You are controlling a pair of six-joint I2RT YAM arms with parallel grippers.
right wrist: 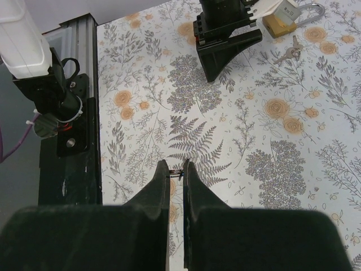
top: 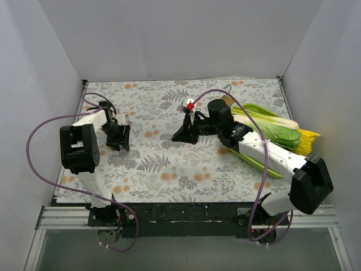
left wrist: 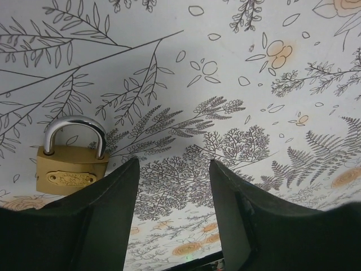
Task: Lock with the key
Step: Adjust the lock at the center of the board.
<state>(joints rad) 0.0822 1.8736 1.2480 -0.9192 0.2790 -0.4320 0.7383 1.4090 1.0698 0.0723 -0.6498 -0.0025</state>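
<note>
A brass padlock [left wrist: 70,169] with its steel shackle lies on the floral cloth, just left of my left gripper [left wrist: 172,169], which is open and empty above the cloth. In the right wrist view the padlock [right wrist: 280,21] lies beside the left gripper [right wrist: 225,51], with loose keys [right wrist: 287,55] on the cloth next to it. My right gripper [right wrist: 176,172] is shut on a thin metal ring at its tips and hovers over the cloth mid-table. In the top view the left gripper [top: 117,147] points down at the table and the right gripper [top: 175,137] points left. The padlock is hard to make out there.
Green leafy cabbage [top: 271,127] and a yellow item [top: 307,141] lie at the right under the right arm. The aluminium rail [right wrist: 84,84] runs along the table's near edge. White walls enclose the table on three sides.
</note>
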